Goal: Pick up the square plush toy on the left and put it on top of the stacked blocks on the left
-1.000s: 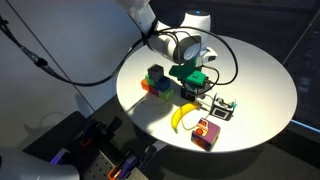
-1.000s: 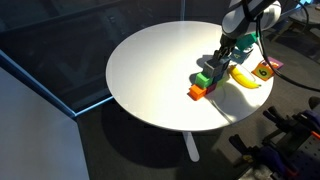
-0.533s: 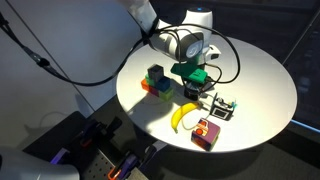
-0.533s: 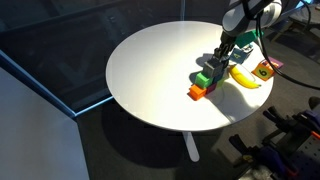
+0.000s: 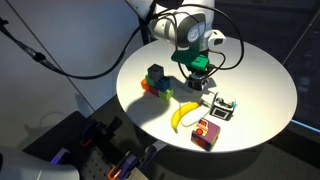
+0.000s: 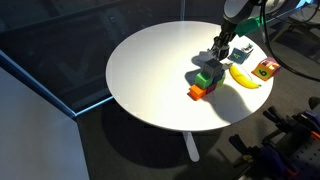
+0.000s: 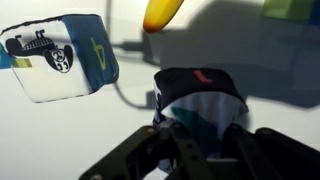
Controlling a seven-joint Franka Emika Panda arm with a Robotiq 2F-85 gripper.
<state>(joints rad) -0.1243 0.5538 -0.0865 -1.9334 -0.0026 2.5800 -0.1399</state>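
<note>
The square plush toy (image 7: 200, 105), dark with white, green and a bit of red, sits at the lower middle of the wrist view, and my gripper (image 7: 198, 132) is shut on it. In both exterior views the toy (image 5: 200, 78) (image 6: 222, 56) hangs just above the round white table (image 5: 255, 75), pinched in the gripper (image 5: 199, 71) (image 6: 222, 48). The stacked blocks (image 5: 157, 80) (image 6: 205, 82), teal, green, red and orange, sit close beside the gripper and lower than the toy. Part of the toy is hidden by the fingers.
A yellow banana (image 5: 183, 115) (image 6: 245, 77) (image 7: 162, 12) lies near the table edge. A black-and-white cube (image 5: 222, 107) (image 7: 60, 55) and a pink-red cube (image 5: 207, 131) (image 6: 265, 69) stand beside it. The table drops off close behind them.
The jaws have shut on the plush toy. The arm has risen and lifted the toy off the table.
</note>
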